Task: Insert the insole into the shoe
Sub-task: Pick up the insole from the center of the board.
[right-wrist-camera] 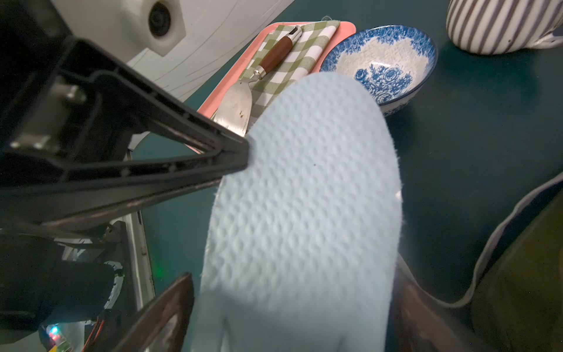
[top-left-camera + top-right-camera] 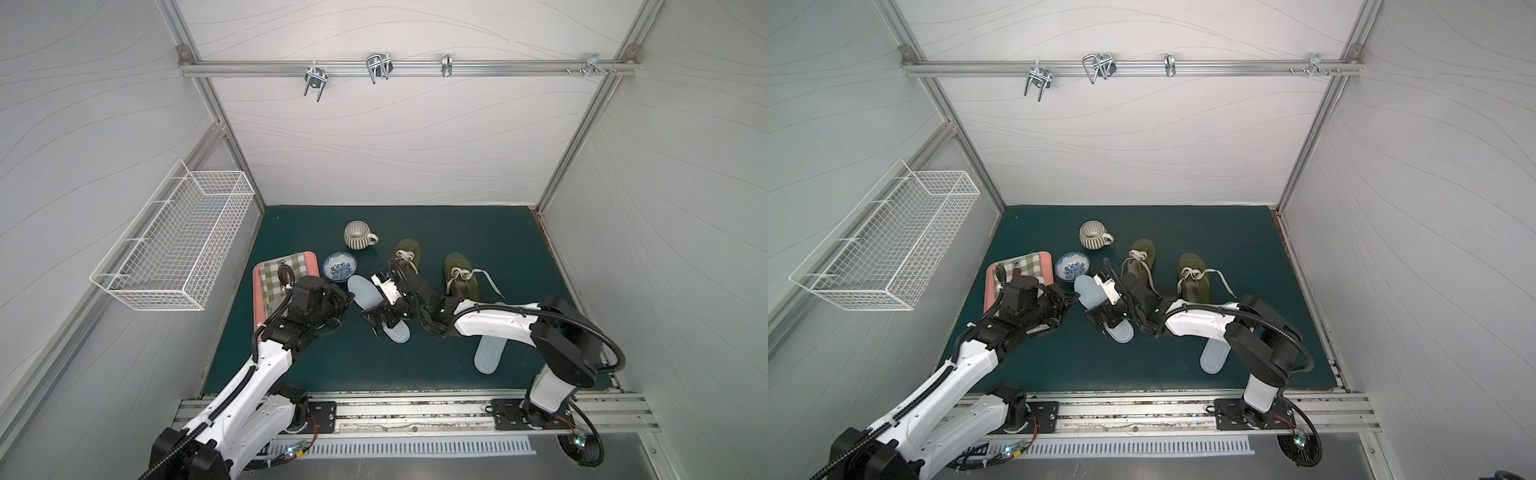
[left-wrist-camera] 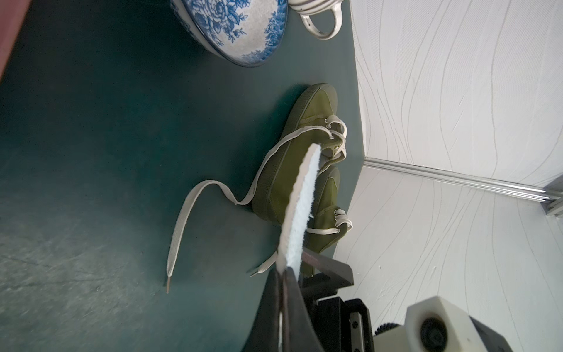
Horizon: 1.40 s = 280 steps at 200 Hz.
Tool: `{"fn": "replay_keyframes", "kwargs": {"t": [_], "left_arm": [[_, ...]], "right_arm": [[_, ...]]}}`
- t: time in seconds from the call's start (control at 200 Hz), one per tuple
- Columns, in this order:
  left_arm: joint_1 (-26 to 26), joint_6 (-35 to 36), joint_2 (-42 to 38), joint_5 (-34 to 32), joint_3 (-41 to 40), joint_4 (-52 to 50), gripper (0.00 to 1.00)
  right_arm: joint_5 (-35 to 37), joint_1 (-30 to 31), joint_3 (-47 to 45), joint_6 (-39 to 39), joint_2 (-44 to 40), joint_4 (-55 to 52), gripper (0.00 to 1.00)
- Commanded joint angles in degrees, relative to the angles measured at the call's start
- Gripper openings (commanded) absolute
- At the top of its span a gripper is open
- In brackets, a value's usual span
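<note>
Beside the blue-flowered bowl [image 2: 340,267] on the green worktop [image 2: 498,232], the pale blue insole [image 2: 365,291] is outside the olive shoe [image 2: 407,251]. The left pincer [image 3: 294,263] is clamped on its side edge. The right pincer [image 1: 294,274] stands wide apart, one finger on each side of the insole's rear half. A second insole [image 2: 490,353] lies well apart.
</note>
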Motion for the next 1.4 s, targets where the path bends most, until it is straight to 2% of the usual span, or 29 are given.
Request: {"fn": "replay_keyframes", "kwargs": {"t": [0.0, 0.465, 0.6, 0.795, 1.18, 1.215, 1.265, 1.32, 1.395], "left_arm": [[-0.26, -1.58, -0.47, 0.02, -0.37, 3.61, 0.0], [-0.26, -1.98, -0.25, 0.25, -0.45, 4.28, 0.0], [-0.26, -2.07, -0.27, 0.2, -0.55, 4.18, 0.0], [-0.26, -2.24, -0.33, 0.11, -0.86, 4.2, 0.0], [-0.26, -2.26, -0.09, -0.41, -1.81, 5.06, 0.0], [-0.26, -2.03, -0.01, -0.42, -1.7, 5.15, 0.07], [-0.26, -1.39, 0.1, -0.35, -1.39, 5.41, 0.28], [-0.11, 0.01, 0.4, -0.17, -0.46, 4.83, 0.44], [0.0, 2.79, 0.86, -0.21, 1.79, 2.74, 0.51]], "right_arm": [[1.64, 0.44, -2.03, -0.77, -2.7, -0.85, 0.99], [1.31, 0.33, -5.43, -0.75, -4.71, 0.83, 0.97], [0.83, 0.33, -5.52, -0.85, -4.65, 1.11, 0.9], [1.55, 0.29, -5.95, -1.3, -5.34, 1.44, 0.7], [1.63, 0.33, -5.78, -2.14, -6.53, -0.11, 0.47], [1.85, 0.32, -5.7, -2.27, -6.63, -0.46, 0.47], [2.26, 0.33, -5.33, -2.56, -6.77, -1.55, 0.47], [3.31, 0.19, -4.53, -2.66, -7.05, -3.78, 0.46], [3.79, -0.84, -3.86, -2.39, -7.63, -6.32, 0.43]]}}
